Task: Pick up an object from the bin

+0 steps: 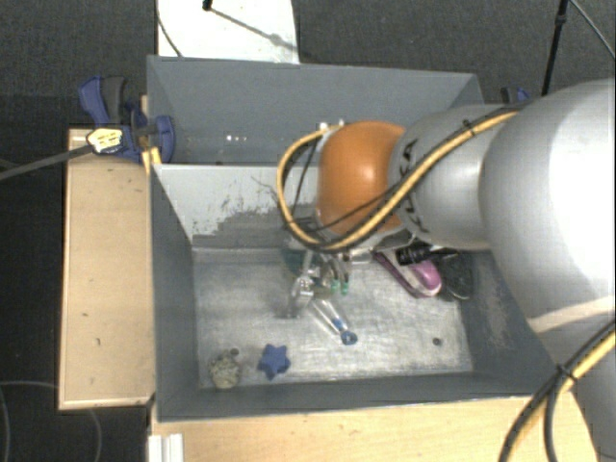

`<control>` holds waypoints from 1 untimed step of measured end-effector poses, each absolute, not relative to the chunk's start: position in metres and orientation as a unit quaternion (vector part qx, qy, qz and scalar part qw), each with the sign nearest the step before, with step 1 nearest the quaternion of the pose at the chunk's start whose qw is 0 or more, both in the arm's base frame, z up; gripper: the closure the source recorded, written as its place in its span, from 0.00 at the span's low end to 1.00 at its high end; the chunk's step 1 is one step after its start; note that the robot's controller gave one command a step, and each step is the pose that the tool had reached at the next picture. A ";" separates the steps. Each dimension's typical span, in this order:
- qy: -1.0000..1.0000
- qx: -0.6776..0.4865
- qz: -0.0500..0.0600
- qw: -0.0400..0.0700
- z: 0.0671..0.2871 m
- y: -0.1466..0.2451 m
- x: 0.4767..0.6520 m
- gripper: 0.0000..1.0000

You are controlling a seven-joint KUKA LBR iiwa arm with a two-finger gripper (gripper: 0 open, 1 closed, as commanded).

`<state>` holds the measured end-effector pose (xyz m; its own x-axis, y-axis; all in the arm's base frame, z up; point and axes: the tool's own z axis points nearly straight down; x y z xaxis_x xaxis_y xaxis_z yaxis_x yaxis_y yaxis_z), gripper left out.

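Observation:
My gripper (314,285) hangs below the orange cover, low over the middle of the bin floor. Directly under and just right of it lies a clear, slim pen-like stick with a blue tip (336,323), slanting down to the right; its upper end touches or sits under the gripper. A small teal thing (292,256) shows just left of the gripper near the back wall, partly hidden. I see nothing clearly held.
A blue star-shaped piece (274,360) and a grey-green lumpy ball (225,370) lie at the front left. A pink and purple thing (421,274) and a dark thing (458,280) sit at the right under the arm. A small dark speck (436,342) lies front right.

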<state>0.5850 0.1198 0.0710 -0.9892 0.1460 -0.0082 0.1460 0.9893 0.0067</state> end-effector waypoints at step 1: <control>0.992 0.125 -0.001 0.000 0.102 0.058 0.544 0.00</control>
